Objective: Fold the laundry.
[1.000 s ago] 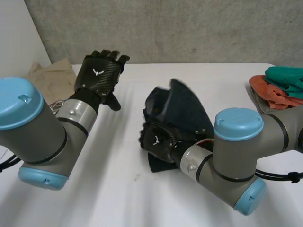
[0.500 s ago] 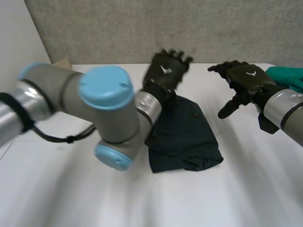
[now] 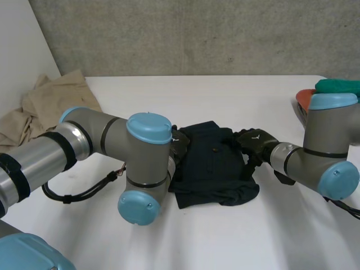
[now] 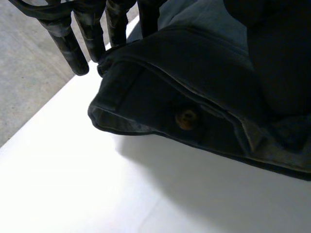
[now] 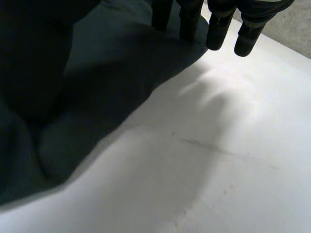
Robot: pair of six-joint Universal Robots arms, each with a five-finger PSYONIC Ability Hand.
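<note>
**Inspector A:** What do we record for the dark garment [image 3: 211,163]?

**Inspector B:** We find it in the middle of the surface [image 3: 225,236], lying as a compact, roughly squared bundle of stacked layers. In the left wrist view a button [image 4: 186,118] shows beneath an upper layer. We judge it folded at least once, though its near edge is bulgy and uneven.

**Inspector A:** And the hands?

**Inspector B:** The left hand [image 4: 73,48] is at the garment's left edge, with its fingers straight and their tips against the hem, gripping nothing. The right hand [image 3: 256,140] is at the opposite edge. Its fingers are likewise straight, some over the cloth and some over bare surface, and we see no pinch. In our judgement both are placed to press or square the bundle.

**Inspector A:** What do we list as outstanding?

**Inspector B:** A crumpled beige cloth [image 3: 53,101] lies at the far left of the surface, plainly unfolded. At the far right a green cloth [image 3: 337,85] sits on an orange cloth [image 3: 302,97]. We judge that those two are folded. We rate the task as partly done: one item is near completion and at least one is not yet folded.
</note>
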